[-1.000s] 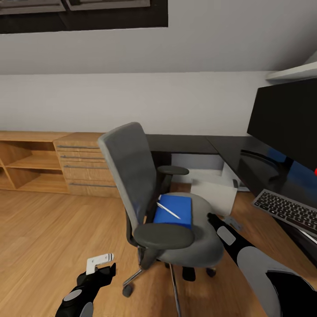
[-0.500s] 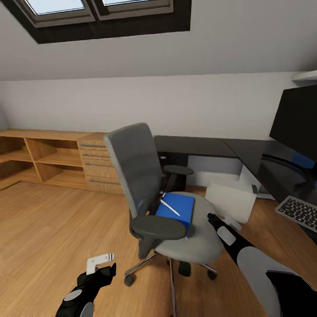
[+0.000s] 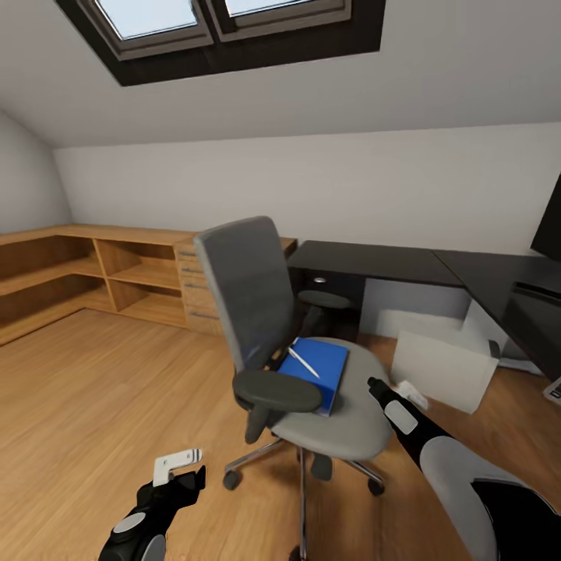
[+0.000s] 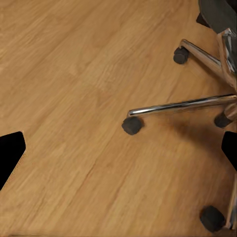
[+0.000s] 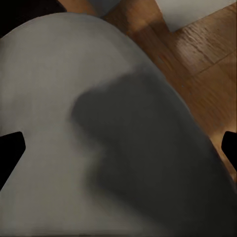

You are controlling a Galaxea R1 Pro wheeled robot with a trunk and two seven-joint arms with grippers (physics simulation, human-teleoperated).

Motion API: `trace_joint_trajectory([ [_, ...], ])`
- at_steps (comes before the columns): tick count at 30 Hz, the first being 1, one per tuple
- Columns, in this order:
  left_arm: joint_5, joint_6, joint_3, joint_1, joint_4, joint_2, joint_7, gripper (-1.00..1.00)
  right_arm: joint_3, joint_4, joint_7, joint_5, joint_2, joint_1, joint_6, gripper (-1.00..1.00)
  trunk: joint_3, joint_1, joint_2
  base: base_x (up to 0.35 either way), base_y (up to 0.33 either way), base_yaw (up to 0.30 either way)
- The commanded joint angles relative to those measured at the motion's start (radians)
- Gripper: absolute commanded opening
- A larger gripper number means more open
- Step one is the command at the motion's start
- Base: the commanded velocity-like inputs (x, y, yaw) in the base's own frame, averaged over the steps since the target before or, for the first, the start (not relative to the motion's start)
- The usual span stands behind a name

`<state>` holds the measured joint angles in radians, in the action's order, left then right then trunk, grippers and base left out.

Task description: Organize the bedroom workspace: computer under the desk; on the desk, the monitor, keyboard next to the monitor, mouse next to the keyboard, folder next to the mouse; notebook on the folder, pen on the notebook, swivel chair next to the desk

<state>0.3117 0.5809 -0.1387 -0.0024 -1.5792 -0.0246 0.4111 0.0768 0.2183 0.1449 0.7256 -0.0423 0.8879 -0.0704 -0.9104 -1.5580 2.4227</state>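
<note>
Both grippers' fingers are apart and empty; my right gripper [image 3: 387,387] hangs over the swivel chair [image 3: 300,343] at frame centre to reach the folder [image 3: 319,372].

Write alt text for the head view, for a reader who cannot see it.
A grey swivel chair stands on a wood floor with a blue folder and a pen on its seat. A black desk stands behind; the right gripper is beside the seat.
</note>
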Motion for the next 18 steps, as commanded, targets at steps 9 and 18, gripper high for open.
trace_joint_trajectory([
  [9,0.01,0.002,-0.002,-0.001,0.001,0.0,0.009,1.0,-0.002,0.001,-0.005,0.018,0.001,0.0,0.0,1.0,-0.001,0.0,0.0,0.0,0.0,0.275],
  [18,0.01,0.001,-0.005,-0.001,0.003,-0.001,0.009,1.0,-0.001,0.003,-0.005,0.018,0.001,0.0,0.0,1.0,-0.001,0.0,0.0,0.0,0.0,0.276],
])
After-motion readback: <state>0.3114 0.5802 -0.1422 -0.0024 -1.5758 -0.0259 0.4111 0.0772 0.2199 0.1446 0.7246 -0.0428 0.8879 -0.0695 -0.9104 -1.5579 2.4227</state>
